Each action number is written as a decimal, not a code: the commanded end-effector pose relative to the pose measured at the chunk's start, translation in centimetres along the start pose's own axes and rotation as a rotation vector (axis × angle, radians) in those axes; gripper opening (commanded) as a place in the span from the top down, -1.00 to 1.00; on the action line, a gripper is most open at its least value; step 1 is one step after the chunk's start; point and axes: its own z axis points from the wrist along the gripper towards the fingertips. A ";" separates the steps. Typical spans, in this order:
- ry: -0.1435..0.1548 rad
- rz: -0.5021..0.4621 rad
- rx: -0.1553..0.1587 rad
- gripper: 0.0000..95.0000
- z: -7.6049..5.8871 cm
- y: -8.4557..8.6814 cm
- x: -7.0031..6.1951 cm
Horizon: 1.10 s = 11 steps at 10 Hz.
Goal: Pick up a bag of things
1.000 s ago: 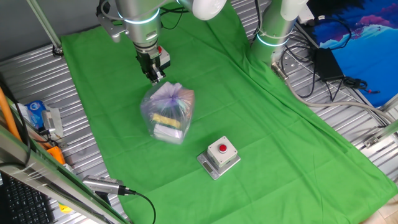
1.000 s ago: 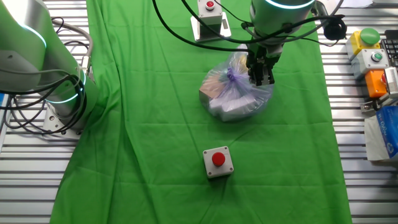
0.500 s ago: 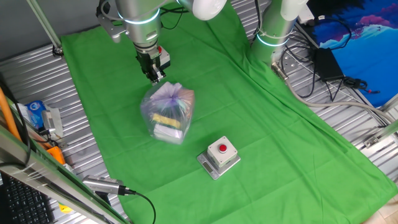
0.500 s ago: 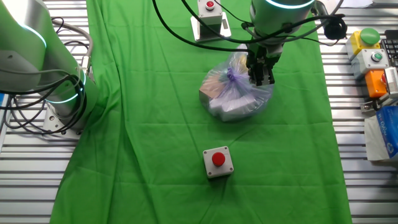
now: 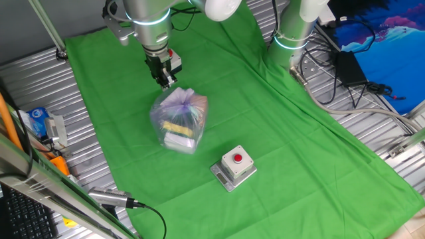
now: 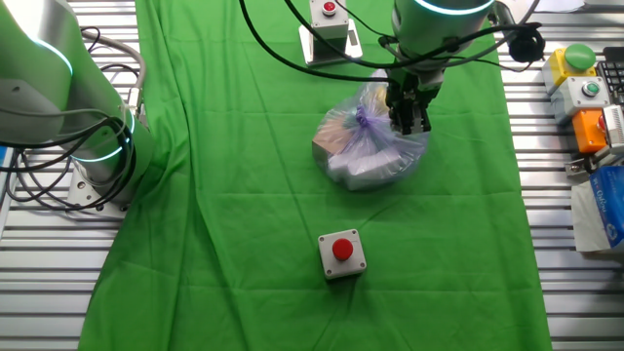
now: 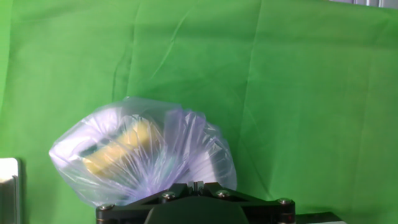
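Note:
The bag of things [image 5: 178, 123] is a translucent, purplish plastic bag with yellow and white items inside, resting on the green cloth. It also shows in the other fixed view [image 6: 366, 146] and fills the lower left of the hand view [image 7: 134, 155]. My gripper [image 5: 166, 82] points straight down at the bag's rear upper edge, its fingers pressed together. In the other fixed view the gripper [image 6: 408, 122] overlaps the bag beside its gathered purple top. In the hand view the bag's folds run right into the shut gripper [image 7: 196, 184].
A grey box with a red button [image 5: 234, 164] stands on the cloth in front of the bag. Another button box [image 6: 330, 29] stands behind the gripper. A second robot base [image 5: 292, 33] and cables sit at the cloth's edge, with more boxes [image 6: 585, 88] on the metal table.

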 end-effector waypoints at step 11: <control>-0.011 -0.241 -0.010 1.00 0.0 0.0 0.0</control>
